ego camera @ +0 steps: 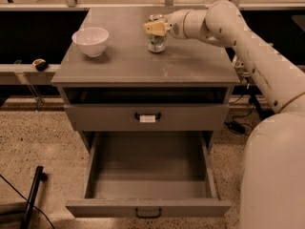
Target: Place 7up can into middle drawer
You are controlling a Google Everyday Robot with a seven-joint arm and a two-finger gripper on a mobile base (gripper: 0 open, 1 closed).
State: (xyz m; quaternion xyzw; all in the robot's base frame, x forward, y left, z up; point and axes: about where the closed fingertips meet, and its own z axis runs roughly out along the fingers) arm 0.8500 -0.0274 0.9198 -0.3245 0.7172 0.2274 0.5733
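The 7up can [157,43] stands upright on the grey cabinet top [124,66], right of its middle and toward the back. My gripper [154,28] reaches in from the right at the can's upper part, and its tan tip overlaps the can just below the rim. The can rests on the top and is not lifted. The middle drawer [147,175] is pulled wide open at the bottom front, with nothing in it. Its dark bar handle [148,213] faces the camera.
A white bowl [90,41] sits at the top's left. A closed grey drawer with a white-tagged handle [147,118] is above the open one. My arm [248,46] spans the right side and my base [274,175] stands beside the cabinet. A black pole [33,194] leans at lower left.
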